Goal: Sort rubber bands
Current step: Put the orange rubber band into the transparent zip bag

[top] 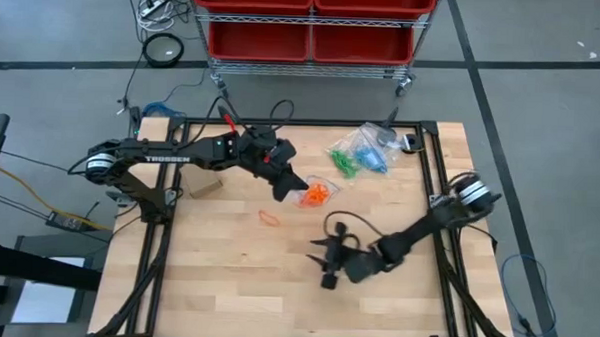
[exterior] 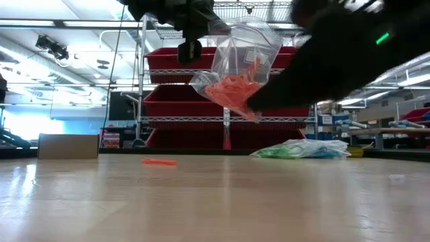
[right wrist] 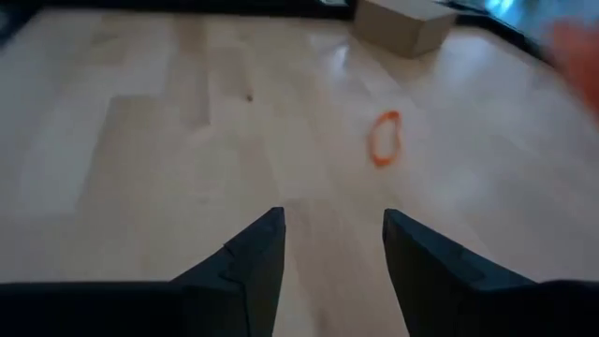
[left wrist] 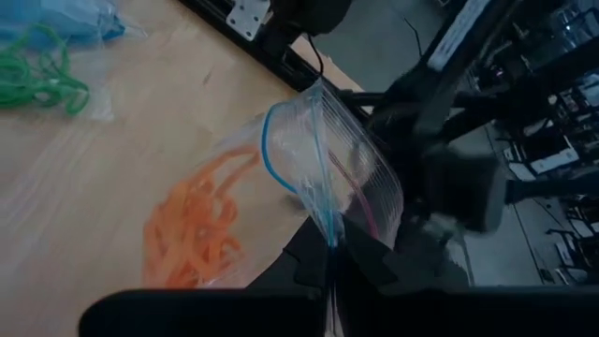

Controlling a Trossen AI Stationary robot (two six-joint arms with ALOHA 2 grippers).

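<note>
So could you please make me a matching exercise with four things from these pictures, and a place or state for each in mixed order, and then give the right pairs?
Things:
1. bag of orange bands
2. loose orange band
3. right pincer
4. green and blue bands

Places or states:
A. lying alone on the bare wood
B. open, low over the table, holding nothing
C. lifted off the table, pinched at its top edge by the shut left pincer
D. in clear bags lying at the far side of the table

Pairs: 1-C, 2-A, 3-B, 4-D
</note>
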